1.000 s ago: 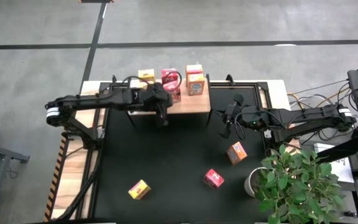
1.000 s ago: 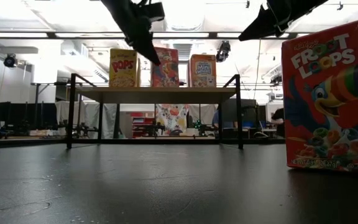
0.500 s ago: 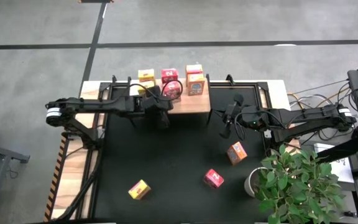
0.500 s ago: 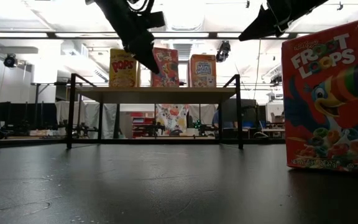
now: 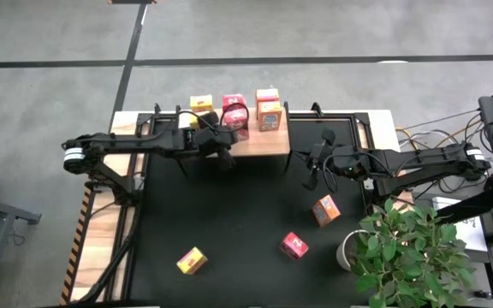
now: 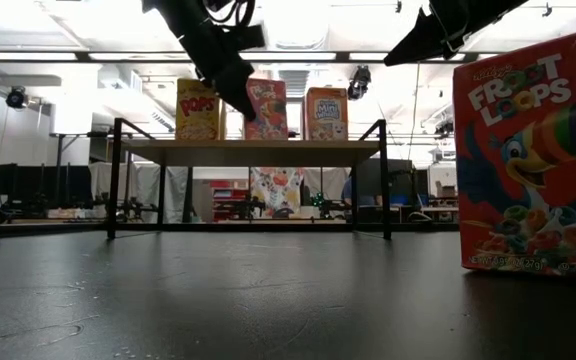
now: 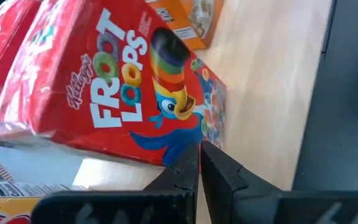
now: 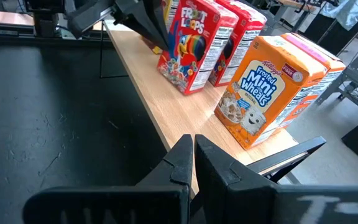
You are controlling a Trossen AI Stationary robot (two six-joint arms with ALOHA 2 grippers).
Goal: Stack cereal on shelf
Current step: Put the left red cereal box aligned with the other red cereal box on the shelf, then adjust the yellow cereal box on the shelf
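The shelf (image 5: 259,143) is a light wood board on black legs at the mat's far edge. On it stand yellow boxes (image 5: 201,104), two red Froot Loops boxes (image 5: 234,114) and two orange Mini-Wheats boxes (image 5: 269,111). Three more boxes lie on the mat: an orange one (image 5: 325,210), a red one (image 5: 294,245) and a yellow one (image 5: 192,261). My left gripper (image 7: 199,146) is shut, with its tips at the lower front edge of the front red box (image 7: 123,93). My right gripper (image 8: 193,142) is shut and hovers over the mat to the right of the shelf (image 8: 185,118). My left gripper has its shut fingertips (image 7: 188,158) at the bottom front edge (image 7: 179,148) of the front red box, coming slantwise from the table's left and near side. The box stands upright on the shelf. I cannot tell whether the tips touch it.
The black mat (image 5: 229,214) covers most of the table. A potted plant (image 5: 409,252) stands at the near right corner, close to the orange box. Black frame rails (image 5: 349,120) run beside the shelf. In the low view, the red box on the mat (image 6: 533,150) fills the right side.
My left gripper has edged a little toward the shelf, staying shut. The front red box has shifted slightly on the shelf top and stands upright.
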